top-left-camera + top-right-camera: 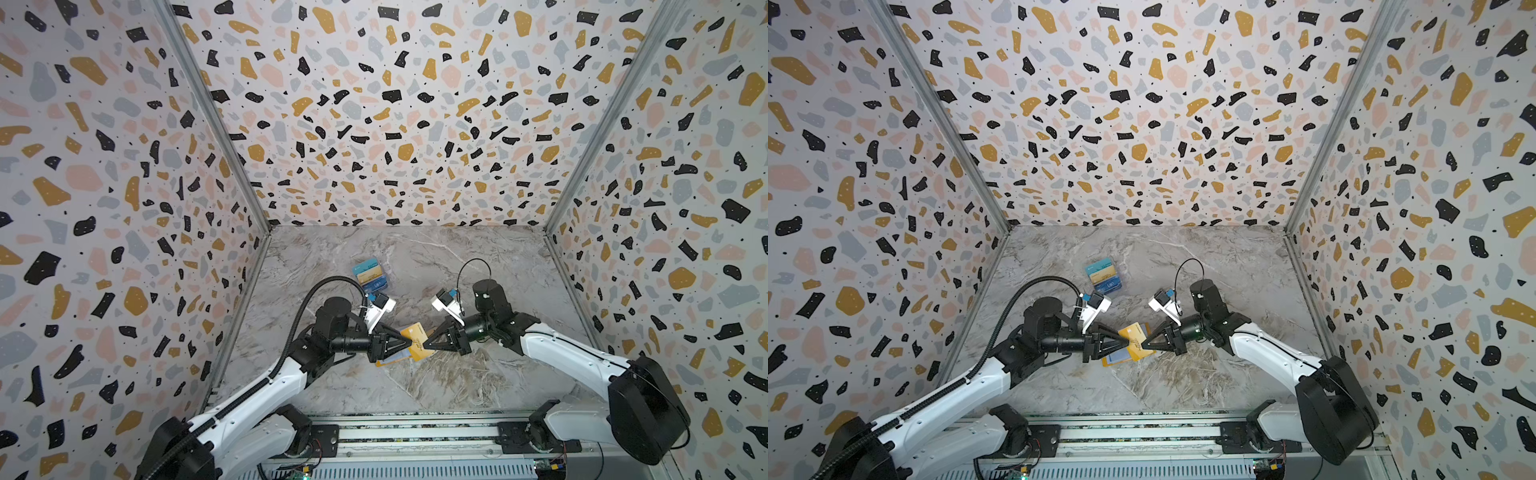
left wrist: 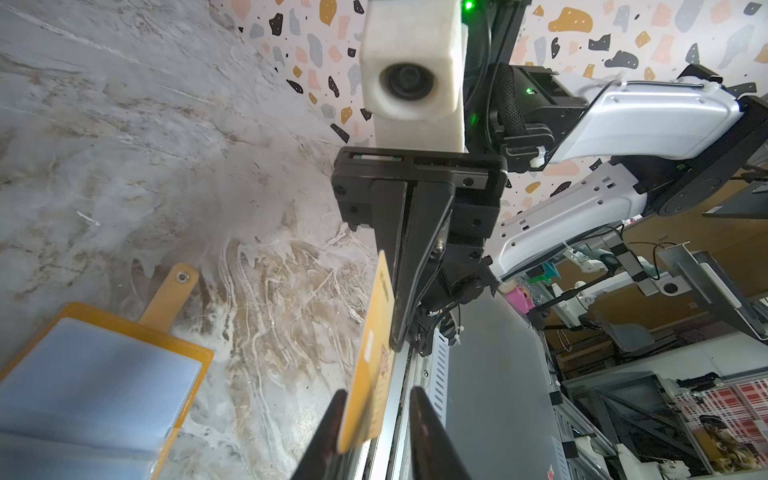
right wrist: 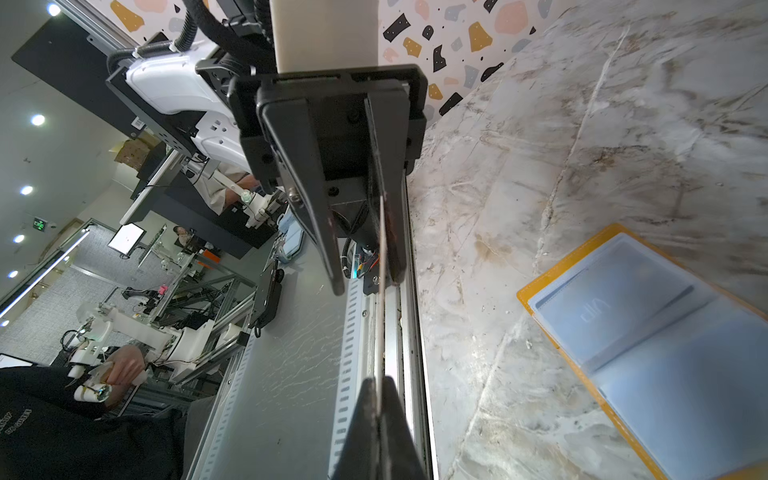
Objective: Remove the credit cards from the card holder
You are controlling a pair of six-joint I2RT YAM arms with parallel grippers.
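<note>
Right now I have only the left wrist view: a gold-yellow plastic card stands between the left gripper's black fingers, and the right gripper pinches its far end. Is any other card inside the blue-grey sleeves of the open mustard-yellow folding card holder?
Observer: Yes, besides the gold-yellow plastic card that you see. In the right wrist view a thin card with VIP lettering shows through one clear sleeve of the mustard-yellow card holder.
Operator: Are there cards anywhere else?
Observer: In both top views a clear tiered plastic box with blue and gold cards inside stands farther back, left of centre.
</note>
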